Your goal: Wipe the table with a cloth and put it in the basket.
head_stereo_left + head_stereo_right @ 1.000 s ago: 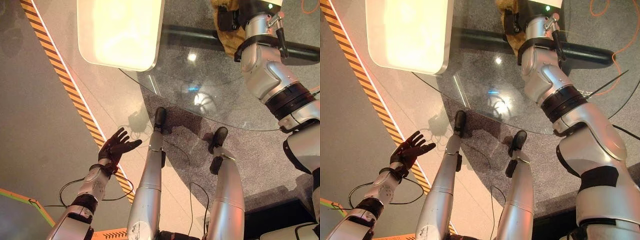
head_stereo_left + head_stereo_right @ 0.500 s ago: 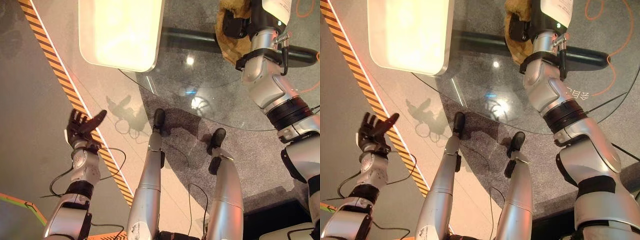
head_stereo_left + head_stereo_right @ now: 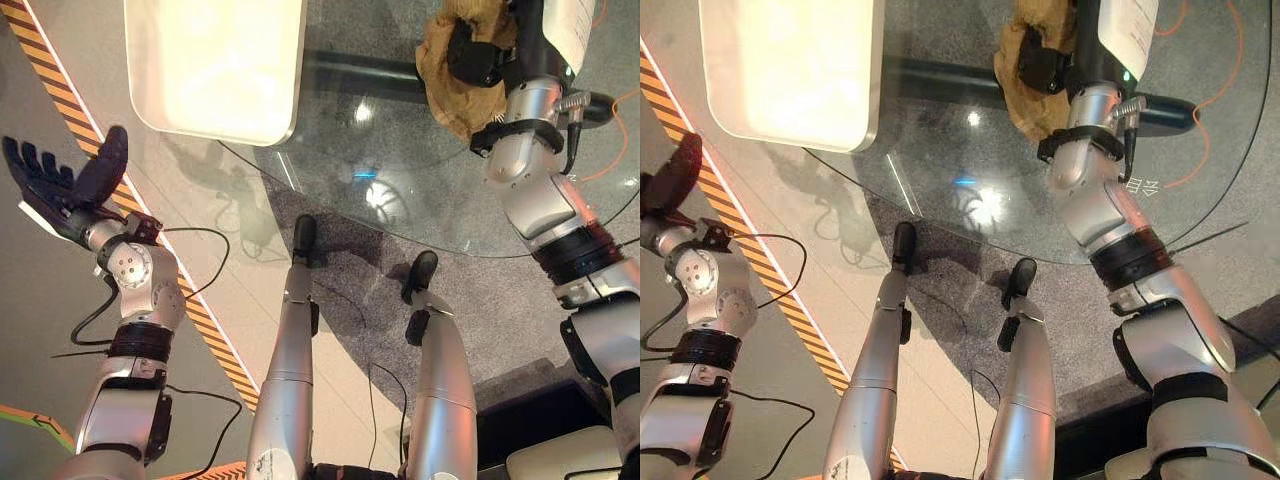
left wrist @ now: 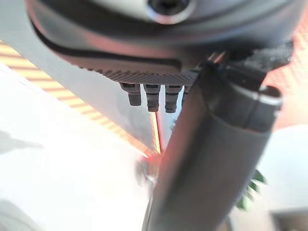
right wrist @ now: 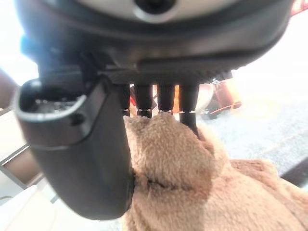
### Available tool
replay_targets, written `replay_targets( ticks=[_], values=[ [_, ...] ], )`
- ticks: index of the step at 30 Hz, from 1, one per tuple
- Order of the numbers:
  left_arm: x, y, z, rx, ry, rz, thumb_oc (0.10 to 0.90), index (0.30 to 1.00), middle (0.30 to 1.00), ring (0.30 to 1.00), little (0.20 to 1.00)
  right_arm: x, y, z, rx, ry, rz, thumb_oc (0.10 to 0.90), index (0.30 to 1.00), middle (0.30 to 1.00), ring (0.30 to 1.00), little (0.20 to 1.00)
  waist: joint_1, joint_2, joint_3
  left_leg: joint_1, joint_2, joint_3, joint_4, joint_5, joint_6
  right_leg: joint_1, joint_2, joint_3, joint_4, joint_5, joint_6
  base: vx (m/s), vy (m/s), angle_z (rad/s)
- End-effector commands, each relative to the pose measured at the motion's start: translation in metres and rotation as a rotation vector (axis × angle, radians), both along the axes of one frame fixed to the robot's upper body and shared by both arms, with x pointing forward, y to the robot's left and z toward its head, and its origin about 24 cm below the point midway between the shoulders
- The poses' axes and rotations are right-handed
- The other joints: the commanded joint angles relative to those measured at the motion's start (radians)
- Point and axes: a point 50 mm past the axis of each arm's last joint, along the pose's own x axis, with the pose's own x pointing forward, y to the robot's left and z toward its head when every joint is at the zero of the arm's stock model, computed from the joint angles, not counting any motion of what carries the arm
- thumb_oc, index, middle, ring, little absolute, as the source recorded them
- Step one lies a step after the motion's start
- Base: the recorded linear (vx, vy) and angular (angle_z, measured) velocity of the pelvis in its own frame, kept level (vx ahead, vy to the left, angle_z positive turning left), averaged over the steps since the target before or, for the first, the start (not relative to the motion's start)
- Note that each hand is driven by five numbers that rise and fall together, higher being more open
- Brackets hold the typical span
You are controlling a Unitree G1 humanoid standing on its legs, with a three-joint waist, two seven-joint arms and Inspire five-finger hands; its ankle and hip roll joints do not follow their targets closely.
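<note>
A tan fluffy cloth (image 3: 447,88) lies bunched on the round glass table (image 3: 400,170) at its far right. My right hand (image 3: 476,58) is on top of the cloth, with its fingers and thumb curled into the fabric. The right wrist view shows the cloth (image 5: 192,183) pressed between the thumb and the fingers (image 5: 166,98). My left hand (image 3: 62,186) is raised off to the left of the table, over the floor, open with straight fingers (image 4: 153,98) and holding nothing. A white rounded basket (image 3: 215,65) stands at the table's far left.
A dark bar (image 3: 360,78) runs under the glass behind the cloth. An orange-and-black striped line (image 3: 205,325) crosses the floor on the left. An orange cable (image 3: 1200,150) curls on the floor at the far right.
My left arm has swung up and outward to the left, with the hand still open. The right hand keeps the cloth and sits slightly nearer on the glass. The camera has shifted a little.
</note>
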Motion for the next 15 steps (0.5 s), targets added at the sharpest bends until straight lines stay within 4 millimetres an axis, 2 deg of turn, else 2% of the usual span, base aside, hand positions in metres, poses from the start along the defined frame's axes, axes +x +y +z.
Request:
replay_targets(
  ticks=[1, 2, 6, 15],
  values=[
    [-0.026, 0.008, 0.045, 0.173, -0.236, 0.109, 0.8, 0.9, 0.9, 0.9, 0.9, -0.032, 0.003, 0.038, -0.042, -0.296, 0.029, 0.1, 0.3, 0.3, 0.3, 0.2, -0.009, -0.02, -0.021, 0.038, -0.108, 0.102, 0.069, -0.128, 0.116, 0.053, 0.128, -0.066, -0.117, 0.052, -0.05, 0.0, 0.0, 0.0],
    [-0.028, 0.001, 0.055, 0.223, -0.268, 0.083, 0.8, 0.9, 0.9, 0.9, 0.9, -0.037, 0.002, 0.039, -0.04, -0.318, 0.042, 0.1, 0.3, 0.3, 0.3, 0.2, -0.015, -0.021, -0.021, 0.041, -0.108, 0.104, 0.067, -0.128, 0.117, 0.056, 0.131, -0.063, -0.118, 0.054, -0.049, 0.0, 0.0, 0.0],
    [-0.036, -0.02, 0.072, 0.343, -0.352, 0.001, 0.8, 0.9, 0.9, 0.9, 0.9, -0.05, 0.0, 0.037, -0.043, -0.372, 0.078, 0.1, 0.3, 0.3, 0.3, 0.2, -0.027, -0.026, -0.021, 0.05, -0.109, 0.112, 0.071, -0.131, 0.12, 0.061, 0.136, -0.053, -0.115, 0.057, -0.045, 0.0, 0.0, 0.0],
    [-0.053, -0.049, 0.086, 0.504, -0.468, -0.076, 0.8, 0.9, 0.9, 0.9, 0.9, -0.075, 0.006, 0.031, -0.078, -0.447, 0.149, 0.1, 0.3, 0.3, 0.3, 0.2, -0.045, -0.027, -0.021, 0.057, -0.114, 0.122, 0.078, -0.135, 0.124, 0.062, 0.137, -0.036, -0.113, 0.061, -0.038, 0.0, 0.0, 0.0]
  ],
)
